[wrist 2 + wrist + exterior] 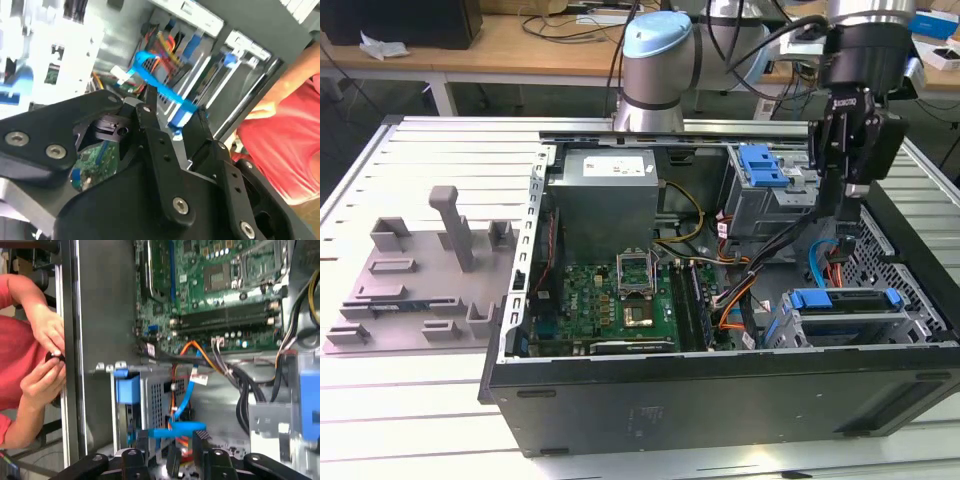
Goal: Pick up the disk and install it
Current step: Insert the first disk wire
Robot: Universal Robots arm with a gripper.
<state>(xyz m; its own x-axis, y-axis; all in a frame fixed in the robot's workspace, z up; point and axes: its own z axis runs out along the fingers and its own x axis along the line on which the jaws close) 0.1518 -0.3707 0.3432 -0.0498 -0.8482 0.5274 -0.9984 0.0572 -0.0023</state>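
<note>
Exterior view first: the disk (844, 310) stands on edge in the drive bay at the near corner of the open computer case (720, 385), on the exterior view's right, with its blue bracket uppermost. It looks seated, so the pick-up is done and the install is largely done too. Whether it is fully home is hard to judge, since the case wall cuts off the lower part of the bay. The grey fixture plate (415, 285) outside the case carries no drive. The gripper (850, 195) hangs above the case over that same side, well apart from the disk, with nothing in it.

In the second wrist view the gripper (175, 112) has its jaws spread. A blue cable (160, 90) crosses the gap, probably lying beyond the fingers and not pinched by them. A person's red sleeve (285, 150) shows past the case edge.

In the first wrist view the gripper (172, 437) is again parted, with the blue cable (177, 431) running across between the fingers. A person's hands (45, 357) sit outside the case wall, clasped on something small and dark that I cannot identify.
</note>
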